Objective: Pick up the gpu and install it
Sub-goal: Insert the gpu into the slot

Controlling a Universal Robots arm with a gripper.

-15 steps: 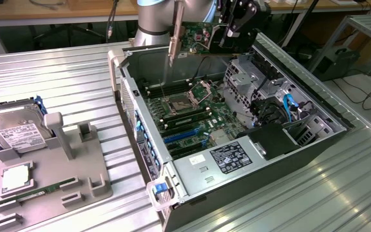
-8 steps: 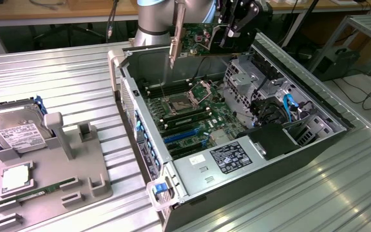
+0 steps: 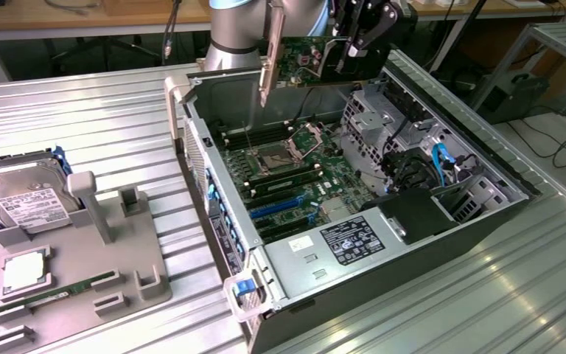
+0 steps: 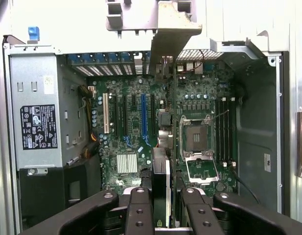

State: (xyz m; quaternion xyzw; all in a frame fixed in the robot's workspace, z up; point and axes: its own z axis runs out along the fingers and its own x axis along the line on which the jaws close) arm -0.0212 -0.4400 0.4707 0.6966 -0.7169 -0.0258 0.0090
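**A:** Exterior view first. Where's the gpu (image 3: pixel 308 63)?
**B:** Top centre of the frame, hanging above the open computer case (image 3: pixel 219 199), with its silver bracket toward the exterior view's left.
**A:** And the gripper (image 3: pixel 350 55)?
**B:** Clamped on the card's other end.
**A:** Wrist view?
**B:** The fingers (image 4: pixel 140 208) are pinched narrowly on the card, which is seen edge-on. The motherboard (image 4: pixel 136 122) lies beyond it.
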